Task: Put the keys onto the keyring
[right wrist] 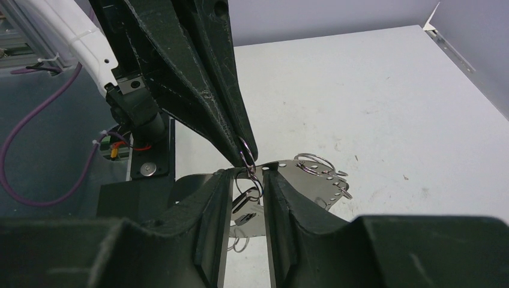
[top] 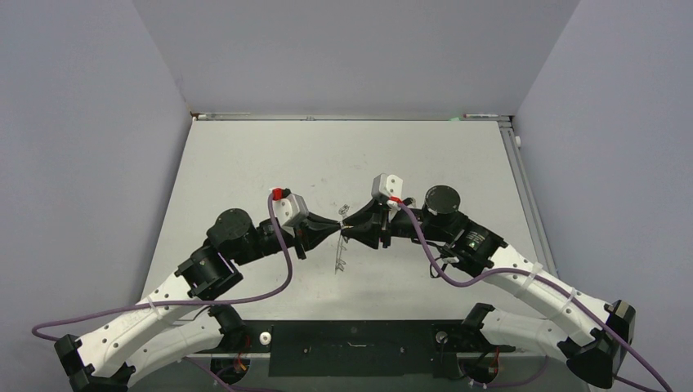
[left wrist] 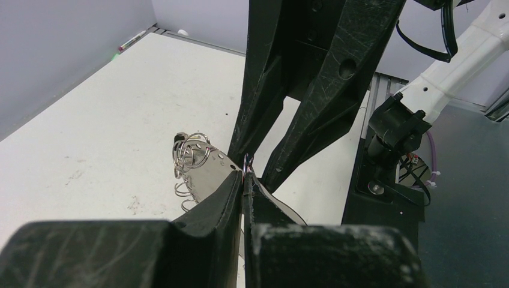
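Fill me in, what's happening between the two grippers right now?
The left gripper is shut on a small wire loop. The right gripper has its fingers either side of that loop; whether they grip is unclear. The keyring hangs from the loop.

— What sort of place are we looking at?
— We'd call it a robotics lab. Two robot arms (top: 163,296) are bolted at the near edge of a white table (top: 245,163), and plain grey walls (top: 351,49) close the table in on its left, far and right sides.
— What else can we point to?
— Purple cables (top: 287,255) trailing over the table, a black mounting plate (top: 351,347) at its near edge, and a metal rail (top: 527,184) along its right edge.
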Robot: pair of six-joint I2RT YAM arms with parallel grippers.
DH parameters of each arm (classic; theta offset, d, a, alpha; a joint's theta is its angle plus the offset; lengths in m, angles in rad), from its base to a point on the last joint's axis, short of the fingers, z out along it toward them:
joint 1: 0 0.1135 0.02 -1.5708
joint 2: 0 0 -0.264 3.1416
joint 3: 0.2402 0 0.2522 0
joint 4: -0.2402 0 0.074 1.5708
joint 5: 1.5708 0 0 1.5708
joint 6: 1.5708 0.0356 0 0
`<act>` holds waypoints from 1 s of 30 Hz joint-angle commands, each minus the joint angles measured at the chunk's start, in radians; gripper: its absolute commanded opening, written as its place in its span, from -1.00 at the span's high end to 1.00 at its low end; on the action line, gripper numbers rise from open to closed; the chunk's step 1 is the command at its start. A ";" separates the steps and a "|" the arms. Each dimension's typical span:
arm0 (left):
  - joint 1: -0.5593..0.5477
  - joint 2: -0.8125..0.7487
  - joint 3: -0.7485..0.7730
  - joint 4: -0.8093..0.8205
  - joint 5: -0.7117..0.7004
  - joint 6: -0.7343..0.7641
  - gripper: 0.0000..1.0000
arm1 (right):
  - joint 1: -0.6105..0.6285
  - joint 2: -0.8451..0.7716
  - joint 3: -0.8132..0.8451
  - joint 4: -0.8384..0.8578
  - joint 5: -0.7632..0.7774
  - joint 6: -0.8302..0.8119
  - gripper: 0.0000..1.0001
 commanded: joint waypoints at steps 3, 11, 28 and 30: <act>0.001 -0.015 0.006 0.094 0.038 -0.017 1.00 | -0.004 0.007 0.044 0.069 -0.033 -0.003 0.49; 0.006 -0.014 0.007 0.097 0.050 -0.024 1.00 | -0.005 0.008 0.052 0.089 -0.053 0.008 0.56; 0.009 0.002 0.008 0.086 0.042 -0.009 1.00 | -0.005 0.022 0.036 0.119 -0.078 0.010 0.90; 0.007 0.006 0.016 0.064 0.038 0.009 1.00 | -0.005 0.021 0.037 0.107 -0.076 0.008 0.90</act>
